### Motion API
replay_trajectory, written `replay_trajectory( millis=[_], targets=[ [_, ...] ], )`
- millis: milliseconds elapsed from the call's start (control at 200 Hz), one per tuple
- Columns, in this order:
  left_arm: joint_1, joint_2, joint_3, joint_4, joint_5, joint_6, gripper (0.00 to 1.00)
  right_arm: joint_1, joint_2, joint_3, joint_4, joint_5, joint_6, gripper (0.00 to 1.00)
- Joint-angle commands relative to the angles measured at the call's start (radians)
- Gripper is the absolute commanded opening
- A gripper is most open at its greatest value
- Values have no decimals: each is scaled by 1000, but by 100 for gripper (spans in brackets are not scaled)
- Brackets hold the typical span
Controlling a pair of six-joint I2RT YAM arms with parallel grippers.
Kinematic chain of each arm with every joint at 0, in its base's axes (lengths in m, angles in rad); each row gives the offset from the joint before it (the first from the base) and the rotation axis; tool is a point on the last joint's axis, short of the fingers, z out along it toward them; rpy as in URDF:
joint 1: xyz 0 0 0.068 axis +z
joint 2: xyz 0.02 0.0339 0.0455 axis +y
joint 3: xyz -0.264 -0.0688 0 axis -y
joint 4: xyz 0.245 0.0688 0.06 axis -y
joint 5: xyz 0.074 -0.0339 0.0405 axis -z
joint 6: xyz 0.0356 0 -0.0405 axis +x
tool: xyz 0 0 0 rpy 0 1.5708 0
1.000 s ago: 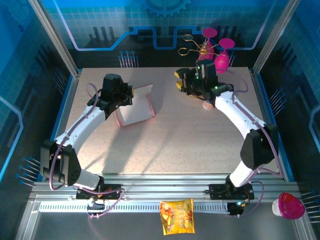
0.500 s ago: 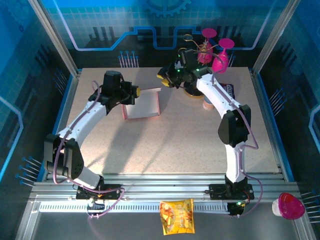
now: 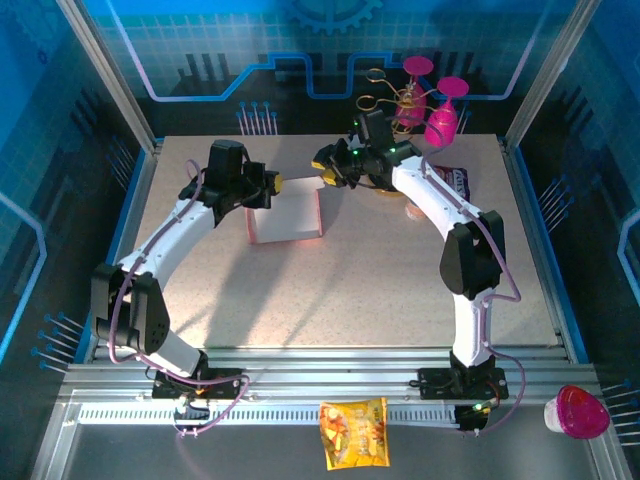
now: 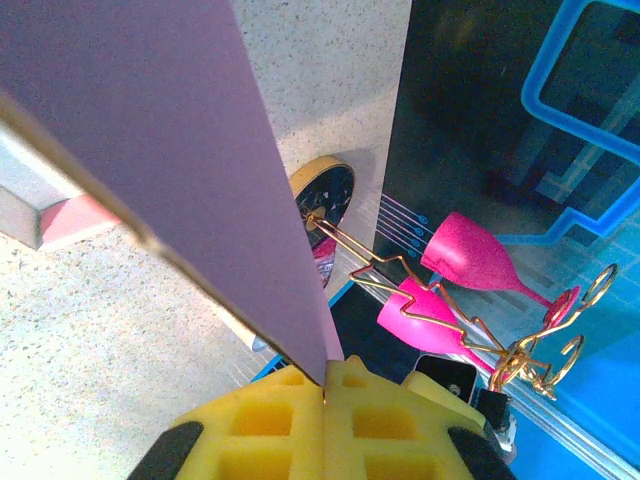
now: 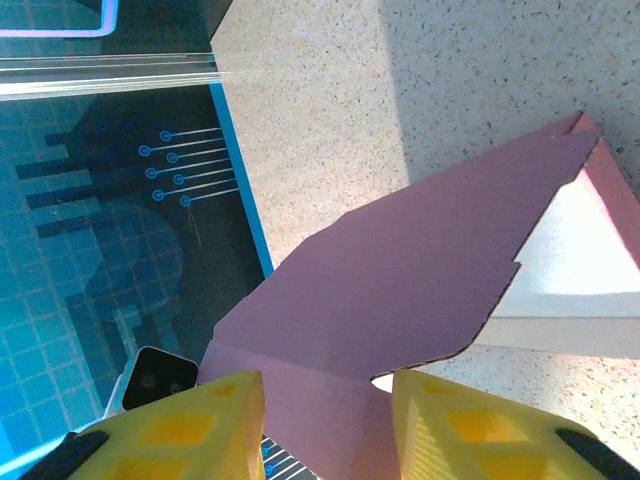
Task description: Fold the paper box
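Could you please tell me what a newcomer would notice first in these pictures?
The pink paper box, half folded on the far middle of the table, draws the eye first. The left gripper is shut on one raised panel, while the right gripper stands open astride a flap at the box's far right corner. Behind them, two magenta goblets sit on a gold wire rack.
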Motion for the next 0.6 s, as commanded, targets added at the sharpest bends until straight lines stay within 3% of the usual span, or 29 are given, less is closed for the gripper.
replay_trajectory(
  millis=[0, 595],
  targets=[
    [10, 15, 31, -4, 25, 12, 0, 17, -56, -12, 5, -33, 31, 38],
    [12, 26, 41, 1, 39, 13, 0, 23, -96, -66, -38, 4, 53, 35]
  ],
)
